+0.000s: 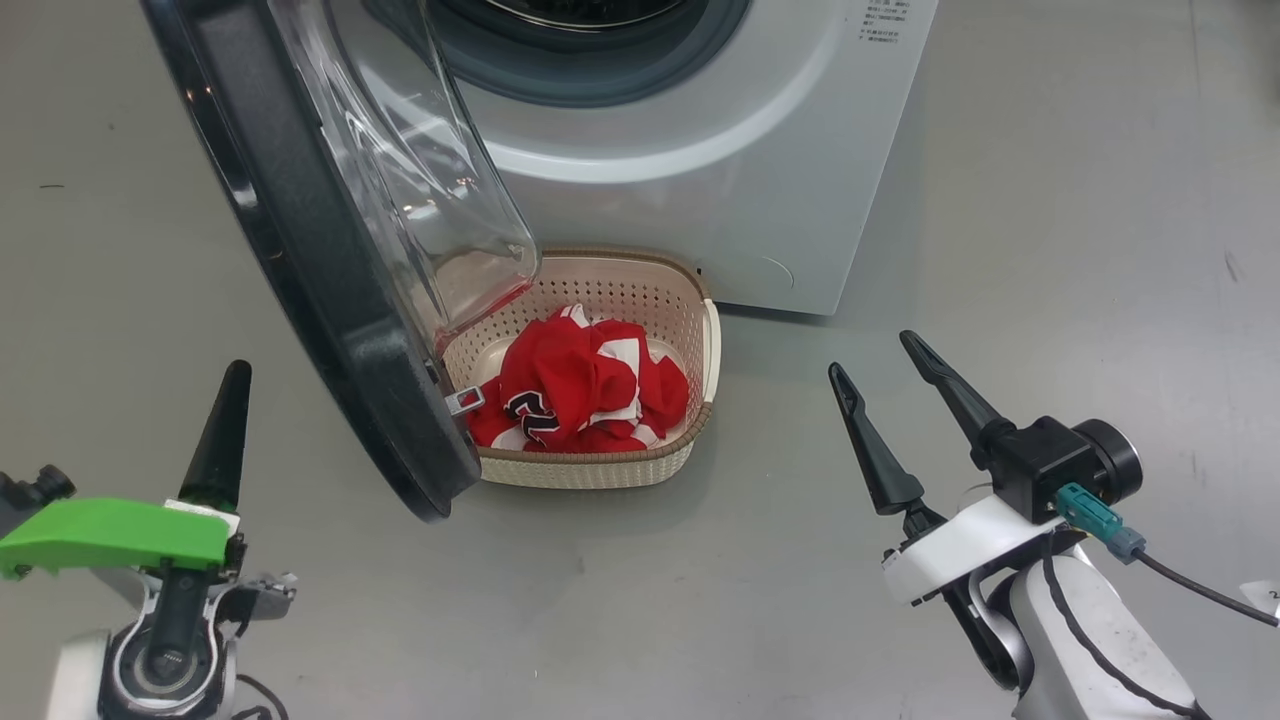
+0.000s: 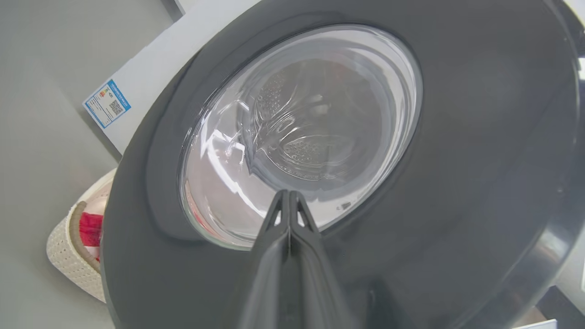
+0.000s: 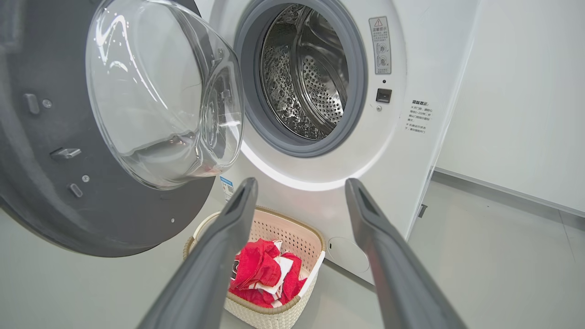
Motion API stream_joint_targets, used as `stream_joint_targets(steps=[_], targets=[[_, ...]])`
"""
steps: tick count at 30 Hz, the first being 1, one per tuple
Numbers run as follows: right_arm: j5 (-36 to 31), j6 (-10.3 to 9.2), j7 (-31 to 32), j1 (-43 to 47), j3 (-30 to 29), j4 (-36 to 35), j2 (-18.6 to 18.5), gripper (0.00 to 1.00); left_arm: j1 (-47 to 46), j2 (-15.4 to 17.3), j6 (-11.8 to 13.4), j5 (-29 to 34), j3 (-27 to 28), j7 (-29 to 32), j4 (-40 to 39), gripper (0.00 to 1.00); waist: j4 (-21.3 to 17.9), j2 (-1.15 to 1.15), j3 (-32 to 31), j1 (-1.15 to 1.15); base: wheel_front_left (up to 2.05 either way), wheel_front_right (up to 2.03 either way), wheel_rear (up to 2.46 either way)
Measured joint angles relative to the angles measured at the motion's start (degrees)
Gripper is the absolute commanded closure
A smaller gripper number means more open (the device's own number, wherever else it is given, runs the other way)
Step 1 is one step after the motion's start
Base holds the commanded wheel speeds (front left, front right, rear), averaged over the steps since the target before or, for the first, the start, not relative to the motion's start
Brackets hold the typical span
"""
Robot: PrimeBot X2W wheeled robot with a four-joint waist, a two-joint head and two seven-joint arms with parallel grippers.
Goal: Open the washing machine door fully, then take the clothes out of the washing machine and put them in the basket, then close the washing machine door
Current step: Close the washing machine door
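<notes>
On the front of the washing machine point(image 3: 397, 155) I see a grey sticker point(image 3: 380, 45) with a warning triangle; its small print I cannot read. A blue label point(image 2: 107, 103) on the same machine has a QR code. The clothes point(image 1: 590, 385) carry dark navy characters, which I cannot read.

Smooth grey floor point(image 1: 1060, 180), small dark scuff point(image 1: 1231, 266) on it, white wall point(image 3: 521, 91), grey skirting point(image 3: 502, 188) along its foot.
</notes>
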Motion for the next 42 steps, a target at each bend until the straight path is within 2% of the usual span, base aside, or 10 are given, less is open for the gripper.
stream_joint_targets(steps=[3, 7, 14, 20, 24, 42], targets=[[-0.01, 0.0, 0.0, 0.04, 0.05, 0.04, 0.03, 0.0, 0.01, 0.0, 0.32, -5.92, 1.15, 4.33, 0.04, 1.0, -0.03, 0.0, -0.24, 0.0, 0.0, 0.0, 0.0], [-0.01, 0.0, 0.0, 0.07, 0.11, 0.11, 0.13, 0.0, 0.01, 0.0, 2.66, -12.45, 1.53, 9.53, -0.75, 1.0, -0.07, 0.0, -0.52, 0.0, 0.0, 0.0, 0.0], [-0.01, 0.01, 0.0, 0.08, 0.16, 0.11, 0.22, 0.0, -0.01, 0.02, 6.7, -18.25, 1.67, 15.68, -3.3, 1.0, -0.11, 0.0, -0.64, 0.0, 0.0, 0.0, 0.0], [-0.01, 0.01, 0.0, 0.07, 0.46, 0.1, 0.3, 0.0, -0.02, 0.05, 9.64, -19.48, 1.14, 19.0, -5.27, 1.0, -0.4, 0.0, -0.26, 0.0, 0.0, 0.0, 0.0], [-0.02, 0.01, 0.0, 0.05, 0.53, 0.08, 0.6, 0.0, -0.03, 0.19, 10.68, -20.01, 0.46, 20.46, -6.64, 1.0, -1.11, 0.0, 0.23, 0.0, 0.0, 0.0, 0.0], [-0.01, 0.11, 0.0, -1.05, 0.55, -0.03, 1.38, 0.0, -0.03, 0.37, 12.7, -22.92, -0.71, 22.71, -9.96, 1.0, -6.25, 0.0, 2.67, 0.0, 0.0, 0.0, 0.0]])
